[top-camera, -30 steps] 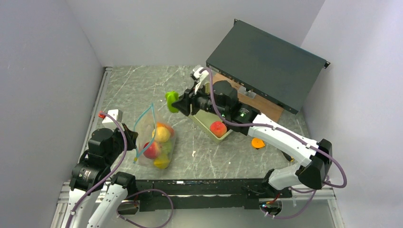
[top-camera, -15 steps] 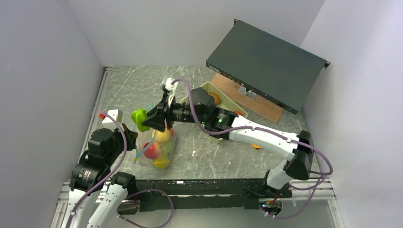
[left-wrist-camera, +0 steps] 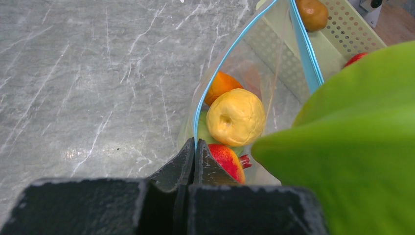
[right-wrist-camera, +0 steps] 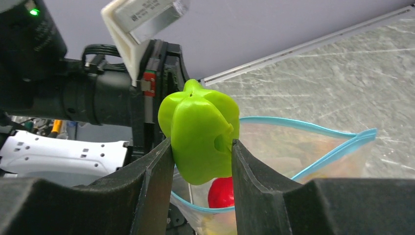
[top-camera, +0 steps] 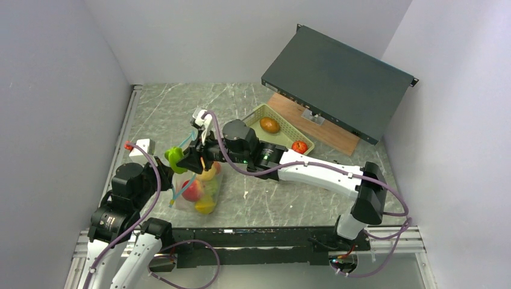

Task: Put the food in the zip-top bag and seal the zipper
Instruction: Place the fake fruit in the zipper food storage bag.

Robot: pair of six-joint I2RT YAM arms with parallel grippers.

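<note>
The zip-top bag point(top-camera: 197, 188) stands on the table with its mouth open upward. Inside it are food pieces: a yellow fruit point(left-wrist-camera: 236, 117), an orange one point(left-wrist-camera: 220, 85) and a red one point(left-wrist-camera: 226, 159). My left gripper point(left-wrist-camera: 195, 146) is shut on the bag's teal-blue zipper point(left-wrist-camera: 211, 76) and holds that edge up. My right gripper point(right-wrist-camera: 201, 152) is shut on a bright green toy pepper point(right-wrist-camera: 200, 137), which hangs just over the bag's mouth point(right-wrist-camera: 303, 128). In the top view the pepper point(top-camera: 175, 159) is at the bag's left upper edge, close to my left gripper point(top-camera: 169, 174).
A pale green basket point(top-camera: 283, 136) stands behind the right arm with a brown fruit point(top-camera: 269, 125) and a red one point(top-camera: 299, 146) in it. A dark flat metal case point(top-camera: 337, 81) leans on a wooden board point(top-camera: 330, 133) at the back right.
My right arm has swung left from the basket, carrying the green pepper to a spot over the bag's mouth. The left gripper and the bag have stayed put.
</note>
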